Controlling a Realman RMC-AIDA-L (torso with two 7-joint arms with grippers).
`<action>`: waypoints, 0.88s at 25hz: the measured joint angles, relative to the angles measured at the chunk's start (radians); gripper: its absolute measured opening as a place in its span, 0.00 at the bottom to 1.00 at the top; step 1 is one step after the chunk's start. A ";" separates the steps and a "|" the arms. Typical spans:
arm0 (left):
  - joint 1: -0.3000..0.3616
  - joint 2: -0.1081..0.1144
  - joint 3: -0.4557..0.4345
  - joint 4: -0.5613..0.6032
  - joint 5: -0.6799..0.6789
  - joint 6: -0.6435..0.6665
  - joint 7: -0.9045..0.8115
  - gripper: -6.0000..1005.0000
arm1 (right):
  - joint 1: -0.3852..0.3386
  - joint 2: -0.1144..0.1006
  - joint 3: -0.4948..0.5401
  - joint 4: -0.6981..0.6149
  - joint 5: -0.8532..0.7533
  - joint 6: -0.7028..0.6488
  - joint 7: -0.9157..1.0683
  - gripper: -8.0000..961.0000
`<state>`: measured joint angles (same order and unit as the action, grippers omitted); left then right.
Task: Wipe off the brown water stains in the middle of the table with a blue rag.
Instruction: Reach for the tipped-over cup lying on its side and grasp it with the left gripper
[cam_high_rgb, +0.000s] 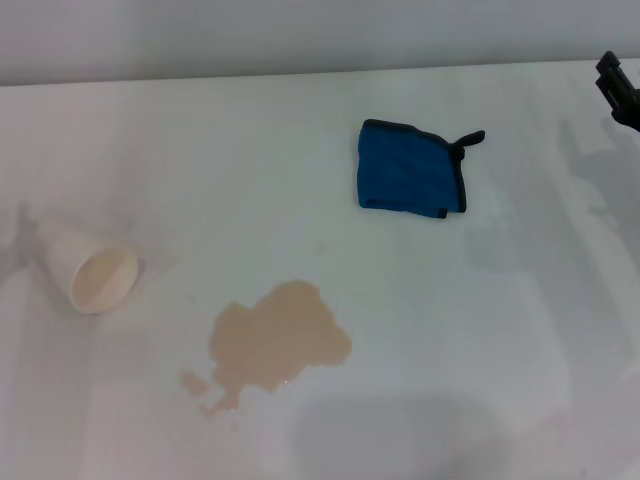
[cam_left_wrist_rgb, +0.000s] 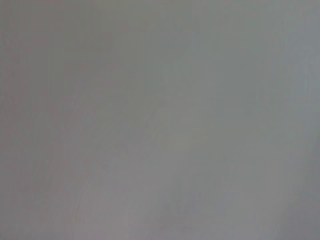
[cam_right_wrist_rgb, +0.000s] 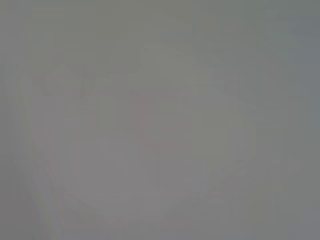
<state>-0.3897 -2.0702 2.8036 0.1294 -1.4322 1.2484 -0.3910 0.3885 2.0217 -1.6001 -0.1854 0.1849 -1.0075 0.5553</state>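
1. Near the middle of the white worktop (cam_high_rgb: 480, 330) lies the brown water stains (cam_high_rgb: 280, 340), a pale tan blotch with a few small splashes at its left end.
2. Farther back and to the right, well apart from the blotch, the blue rag (cam_high_rgb: 408, 170) lies folded flat, its black loop pointing toward the right rear.
3. To the left of the blotch a cream-white paper cup (cam_high_rgb: 88, 268) lies tipped on its side, its mouth facing forward.
4. At the far right edge of the head view a dark part of the right tool (cam_high_rgb: 620, 88) shows above the worktop, well clear of the rag; I cannot tell how its fingers stand.
5. Both wrist views show only a plain grey surface; the left tool is not seen anywhere.
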 joint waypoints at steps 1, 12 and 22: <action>-0.003 0.001 0.006 -0.021 0.033 0.029 -0.007 0.86 | 0.001 0.000 0.000 0.000 0.004 0.001 0.000 0.70; -0.136 0.086 0.042 -0.491 0.481 0.334 -0.561 0.86 | 0.002 0.001 -0.004 0.004 0.010 0.007 -0.003 0.70; -0.465 0.239 0.043 -0.716 1.301 0.488 -0.543 0.86 | -0.004 0.006 -0.017 0.004 0.003 0.010 0.001 0.70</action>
<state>-0.8544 -1.8313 2.8470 -0.5863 -0.1308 1.7368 -0.9340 0.3845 2.0274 -1.6169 -0.1811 0.1880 -0.9975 0.5560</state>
